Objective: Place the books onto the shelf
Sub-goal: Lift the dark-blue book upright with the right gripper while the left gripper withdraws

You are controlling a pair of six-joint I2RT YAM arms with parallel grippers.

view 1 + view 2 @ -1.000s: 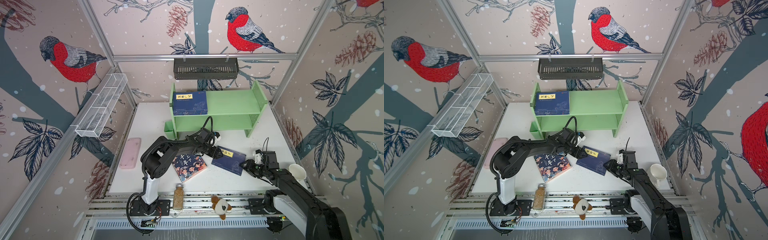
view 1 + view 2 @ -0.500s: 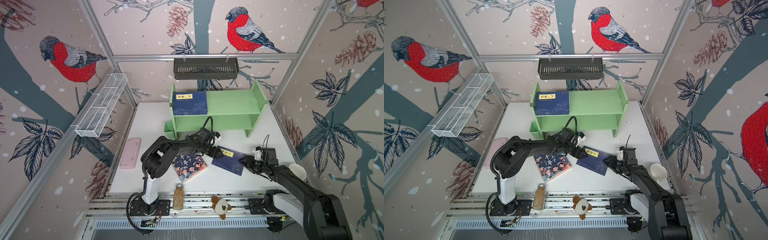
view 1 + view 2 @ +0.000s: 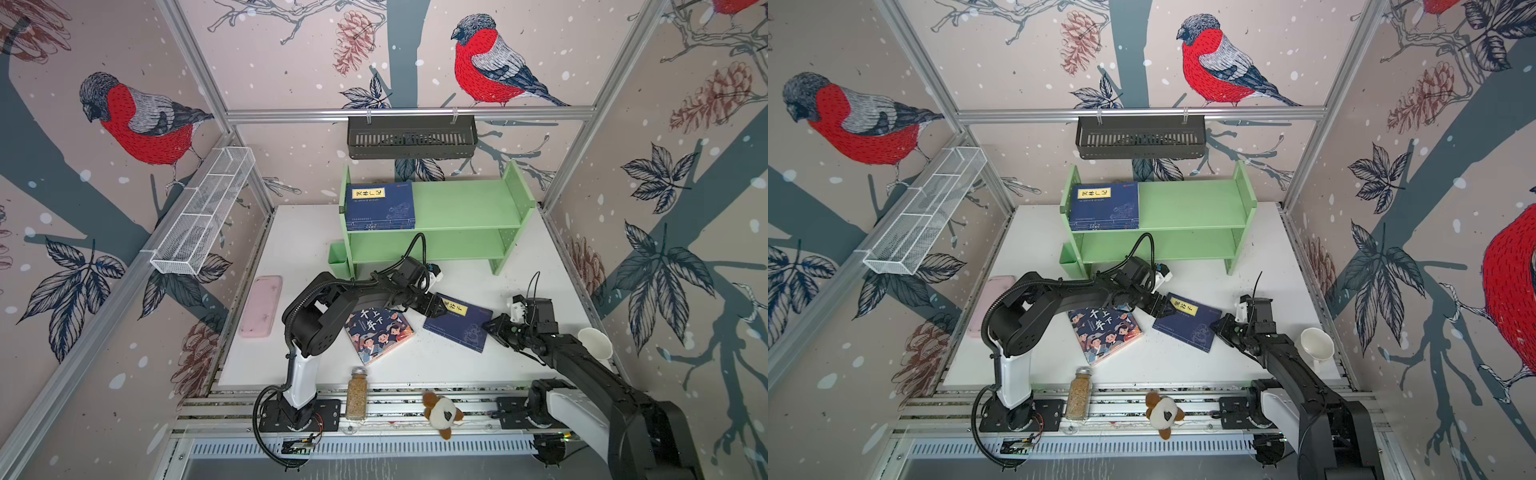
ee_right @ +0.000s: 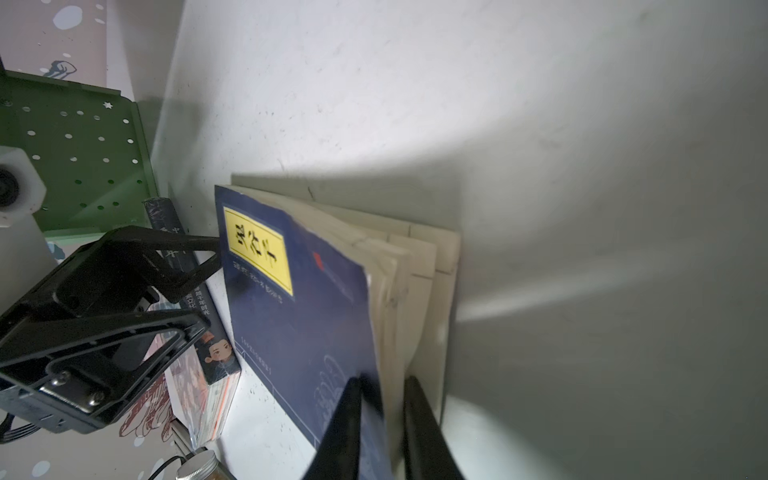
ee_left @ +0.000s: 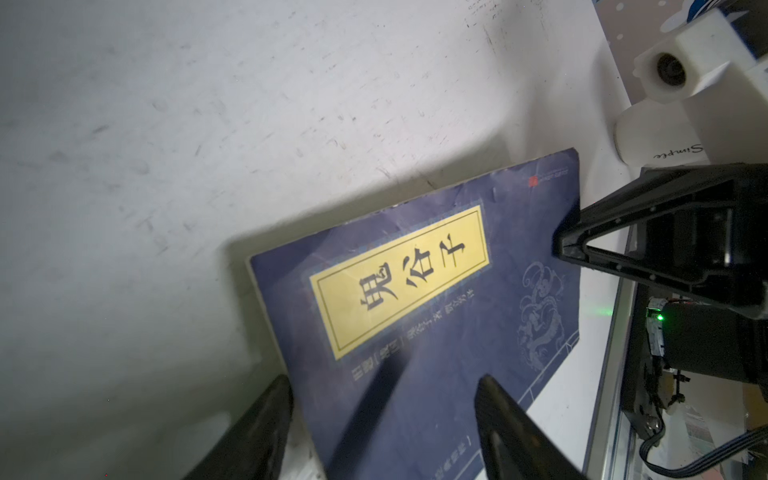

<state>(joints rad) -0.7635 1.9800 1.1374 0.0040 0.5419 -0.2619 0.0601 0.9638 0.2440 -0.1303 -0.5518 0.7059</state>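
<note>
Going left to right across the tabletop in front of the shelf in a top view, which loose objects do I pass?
Pink flat case → cartoon-cover book → navy book with yellow label → white cup.

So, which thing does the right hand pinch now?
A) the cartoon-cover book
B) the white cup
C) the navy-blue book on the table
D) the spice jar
C: in the right wrist view the right hand is shut on the lifted edge of the navy-blue book, with its pages between the fingers.
</note>
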